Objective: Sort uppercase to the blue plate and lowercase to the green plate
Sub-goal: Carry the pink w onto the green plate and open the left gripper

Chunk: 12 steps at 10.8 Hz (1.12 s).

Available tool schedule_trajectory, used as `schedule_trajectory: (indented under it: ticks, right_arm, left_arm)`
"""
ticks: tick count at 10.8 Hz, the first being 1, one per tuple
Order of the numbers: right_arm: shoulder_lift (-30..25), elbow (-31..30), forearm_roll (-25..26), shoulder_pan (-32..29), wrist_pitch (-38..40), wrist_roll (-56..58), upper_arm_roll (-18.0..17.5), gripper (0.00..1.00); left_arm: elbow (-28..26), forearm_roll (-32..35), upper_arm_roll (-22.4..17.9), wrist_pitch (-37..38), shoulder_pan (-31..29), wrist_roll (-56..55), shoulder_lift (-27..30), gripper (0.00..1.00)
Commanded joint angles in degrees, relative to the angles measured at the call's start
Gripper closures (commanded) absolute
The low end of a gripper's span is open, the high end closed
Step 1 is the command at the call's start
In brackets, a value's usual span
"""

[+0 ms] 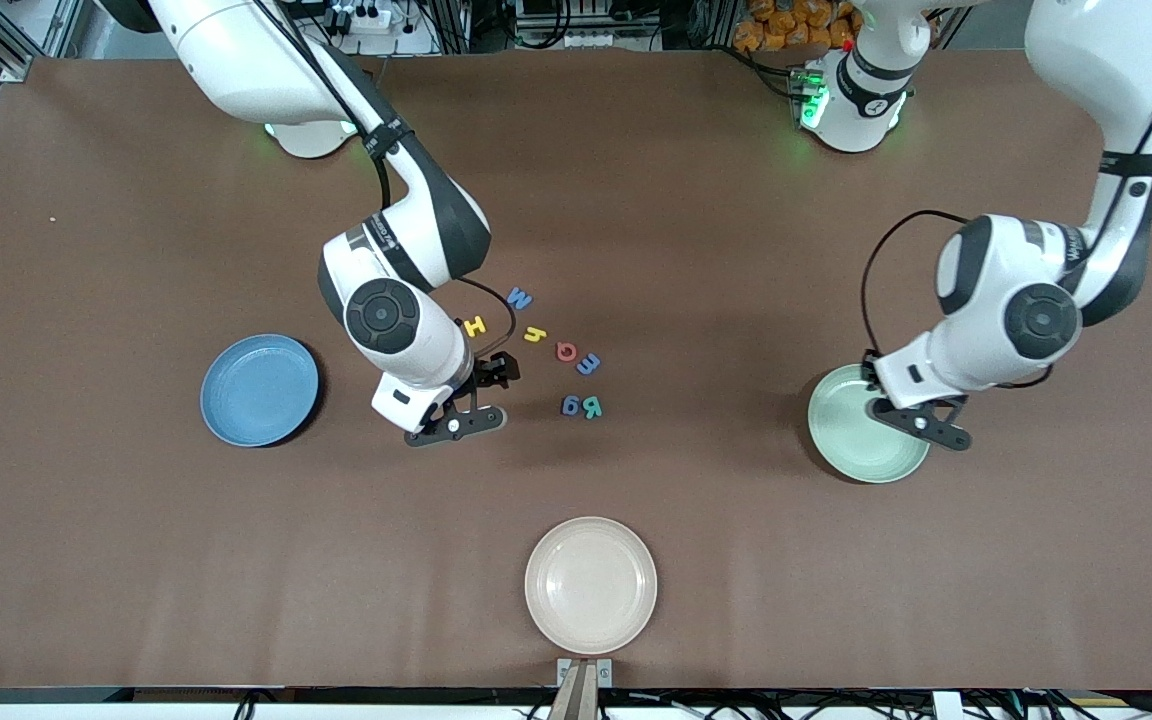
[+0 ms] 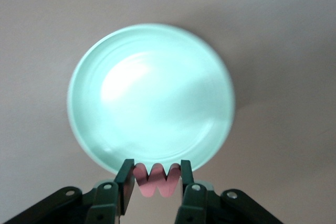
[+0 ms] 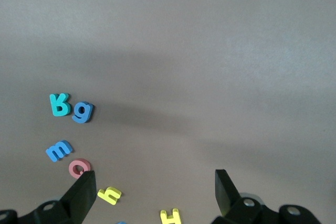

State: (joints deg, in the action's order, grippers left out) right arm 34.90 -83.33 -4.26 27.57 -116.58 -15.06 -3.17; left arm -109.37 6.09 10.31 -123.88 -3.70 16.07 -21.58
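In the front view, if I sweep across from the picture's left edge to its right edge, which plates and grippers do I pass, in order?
blue plate → right gripper, open over the bare table → cream plate → green plate, with the left gripper above it, shut on the red w.

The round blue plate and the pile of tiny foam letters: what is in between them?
In the front view, the right arm's open tool hangs over that stretch, between the round light-blue plate and the tiny foam letters; the table under it looks bare.
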Motion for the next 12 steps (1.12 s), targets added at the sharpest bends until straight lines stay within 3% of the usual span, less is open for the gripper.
schedule_trajectory:
  ticks: [1,2,3,4,6,7,10,12]
  right_arm:
    - [0.35,2.9,2.13,-0.67,0.3,3.62,0.09,0.0]
    - [0.34,4.04,2.76,-1.03,0.3,5.38,0.18,0.0]
    - [0.34,4.14,2.85,-1.9,0.3,6.96,0.18,0.0]
    - [0.34,4.14,2.85,-2.34,0.3,8.02,0.18,0.0]
    - [0.08,4.05,2.85,-2.0,0.48,8.21,0.18,0.0]
    - [0.08,4.05,2.94,-1.82,0.48,8.21,0.18,0.0]
    - [-0.01,4.05,4.78,-2.09,0.92,8.3,0.18,0.0]
    - [0.17,3.88,4.7,-1.3,0.92,8.3,0.1,0.0]
  left_arm:
    - [4.32,-1.26,-2.48,-0.22,0.36,3.43,-5.55,1.0]
    - [4.77,-1.08,-2.49,-1.53,0.36,3.35,-6.97,0.98]
    - [4.95,-0.91,-2.57,-2.76,0.36,3.17,-7.77,0.76]
    - [5.21,-0.82,-2.57,-3.12,0.36,2.91,-8.12,0.47]
    - [7.14,-0.82,-2.57,-3.03,0.36,2.56,-8.04,0.04]
    - [8.11,-0.64,-2.57,-3.03,0.27,2.91,-7.95,0.0]
    - [10.92,-0.03,-2.93,-0.94,0.36,3.17,-6.2,0.0]
    - [14.34,-1.42,-2.84,6.25,0.36,2.47,-4.01,0.0]
